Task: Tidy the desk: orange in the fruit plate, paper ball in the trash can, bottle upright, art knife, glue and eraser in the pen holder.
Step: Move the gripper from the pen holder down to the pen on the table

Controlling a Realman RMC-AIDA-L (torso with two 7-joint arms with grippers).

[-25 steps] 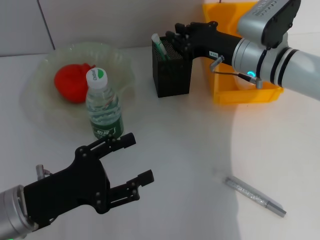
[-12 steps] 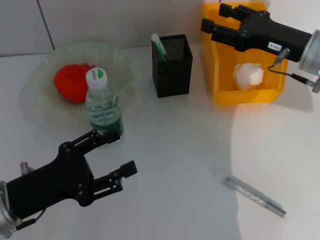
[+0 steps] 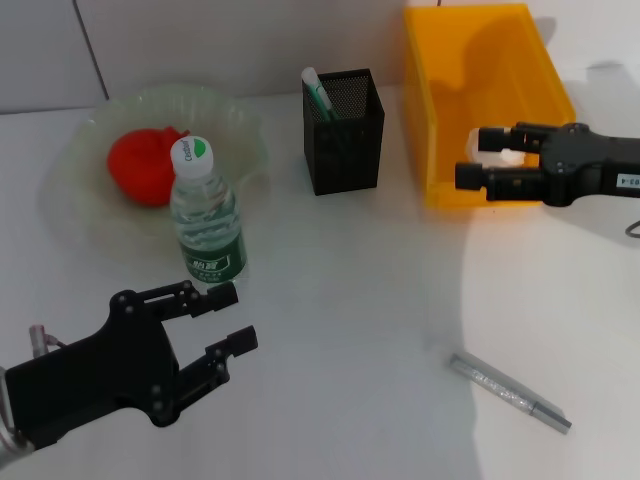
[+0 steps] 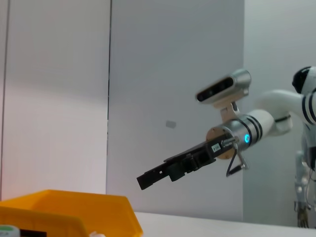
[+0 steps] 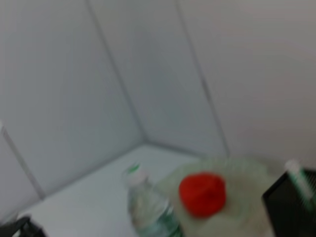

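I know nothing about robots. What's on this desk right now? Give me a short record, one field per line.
orange: in the fruit plate
bottle: upright, beside the plate
pen holder: upright, a white and green item sticking out
trash can: at the far right of the desk
paper ball: in the can, mostly hidden by the right gripper
art knife: lying on the desk, near right
left gripper: jaws open, empty, in front of the bottle
right gripper: jaws open, empty, over the can's near corner
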